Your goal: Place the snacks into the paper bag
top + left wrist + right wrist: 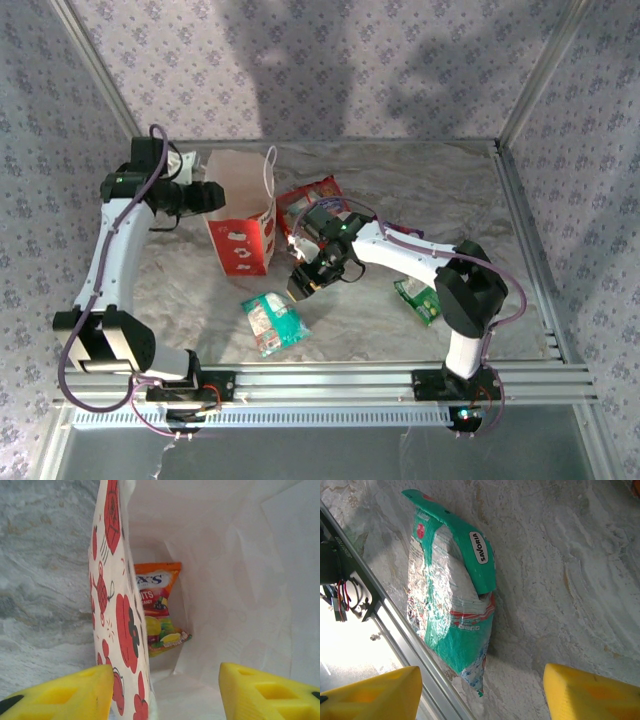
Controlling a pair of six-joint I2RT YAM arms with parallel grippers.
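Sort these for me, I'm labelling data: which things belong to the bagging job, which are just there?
Job: white paper bag with red blobs; orange-yellow glossy packet inside it; teal glossy packet; large red packet; green packet.
Just there: aluminium frame rail.

The left arm and the right arm are built alike: smooth white tubular links joined by chunky black joint housings. Each rises from a black base, the left at seven o'clock in the overhead view and the right at five o'clock. A thin purplish cable loops loosely along each arm, and a small green light glows on one black housing of each. The left gripper and the right gripper are black blocks. Their fingers are bright yellow wedges with square recesses. Red wires bunch at the left base.
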